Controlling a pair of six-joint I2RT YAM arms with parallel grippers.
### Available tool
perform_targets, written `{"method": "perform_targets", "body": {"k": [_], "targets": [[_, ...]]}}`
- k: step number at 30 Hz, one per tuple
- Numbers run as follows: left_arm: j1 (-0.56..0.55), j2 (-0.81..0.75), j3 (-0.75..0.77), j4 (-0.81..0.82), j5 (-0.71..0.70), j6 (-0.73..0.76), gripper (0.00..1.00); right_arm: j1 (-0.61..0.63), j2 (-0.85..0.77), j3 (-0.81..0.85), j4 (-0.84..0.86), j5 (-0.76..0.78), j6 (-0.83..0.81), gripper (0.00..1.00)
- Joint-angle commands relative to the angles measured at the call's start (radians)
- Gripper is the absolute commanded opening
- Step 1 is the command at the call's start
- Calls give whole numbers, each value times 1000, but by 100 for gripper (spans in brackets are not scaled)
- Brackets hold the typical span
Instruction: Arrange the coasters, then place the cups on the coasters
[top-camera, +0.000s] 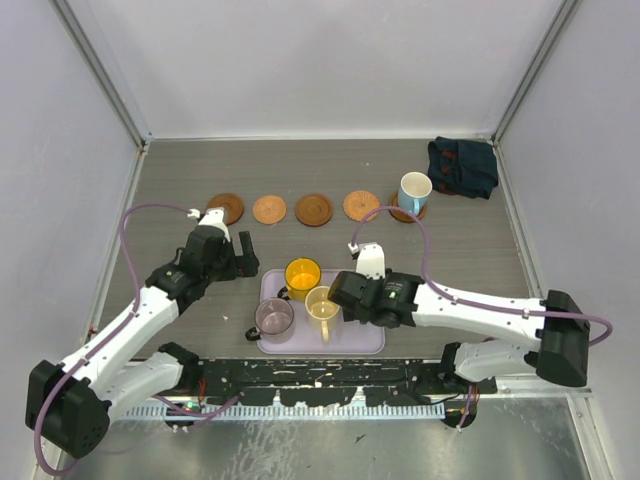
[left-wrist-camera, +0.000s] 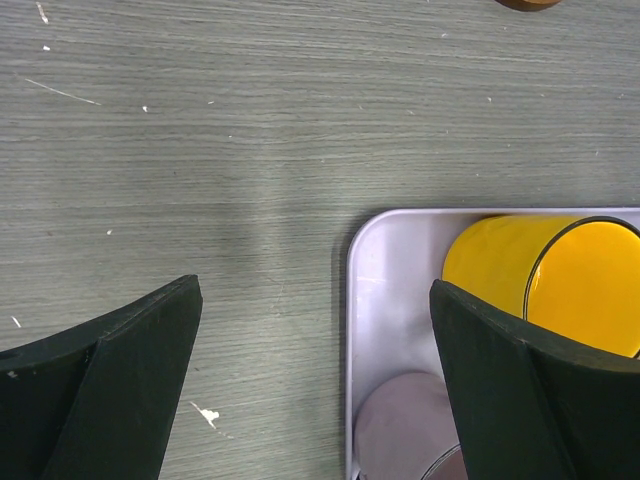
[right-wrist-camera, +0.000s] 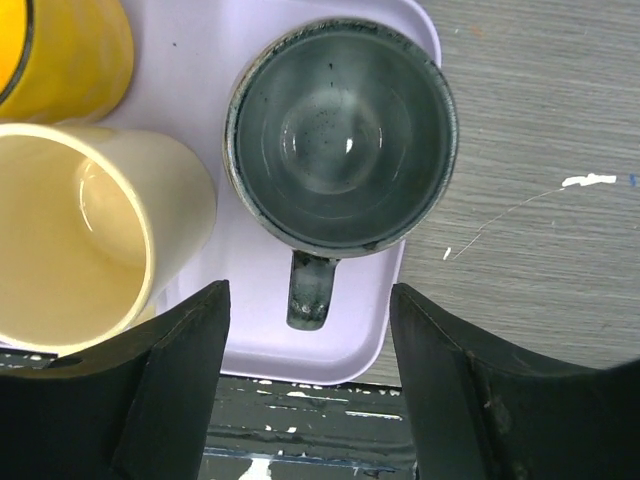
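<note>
Right tool (right-wrist-camera: 308, 300), jaws apart, above round glazed grey-green mug (right-wrist-camera: 340, 135) on smooth lavender tray (right-wrist-camera: 255, 350)

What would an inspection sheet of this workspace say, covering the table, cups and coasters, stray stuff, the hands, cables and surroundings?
Surface: grey wood-grain table, a few white flecks.
Job's things: five coasters in a row at the far side; blue cup stands on the rightmost one; yellow cup, cream cup, purplish cup and grey-green cup sit in the tray.
Clutter: dark cloth in the far right corner.
Hands: left hand open over the tray's corner; right hand open above the grey-green cup's handle.
Cables: purple cable looped along each arm.
Surroundings: pale walls on three sides.
</note>
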Motion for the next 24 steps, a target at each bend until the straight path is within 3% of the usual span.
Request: {"method": "perform_targets", "body": {"k": [1,24], "targets": [[-2,-6,12,29,-3,4,98,13,56,16,14,8,75,69],[-2,20,0,48,0,18,98,16,193,-16,10,48,215,48]]}}
